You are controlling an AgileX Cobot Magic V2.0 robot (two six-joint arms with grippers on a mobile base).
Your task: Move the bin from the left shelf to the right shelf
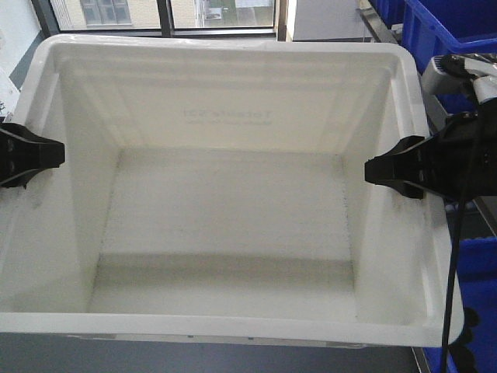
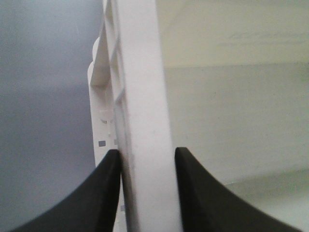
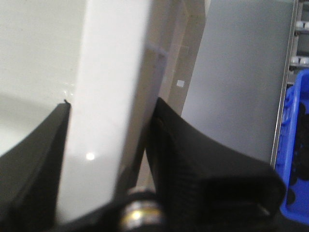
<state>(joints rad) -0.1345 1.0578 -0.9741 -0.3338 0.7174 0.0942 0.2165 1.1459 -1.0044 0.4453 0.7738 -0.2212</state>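
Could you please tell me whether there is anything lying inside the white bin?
No, the bin shows only its bare white floor and walls.

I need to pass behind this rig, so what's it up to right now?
The two-arm robot grips a large empty white bin by its side rims: left tool pinching the left rim, right tool the right rim. Blue bins stand to its right. The pictures do not show whether the bin rests on anything.
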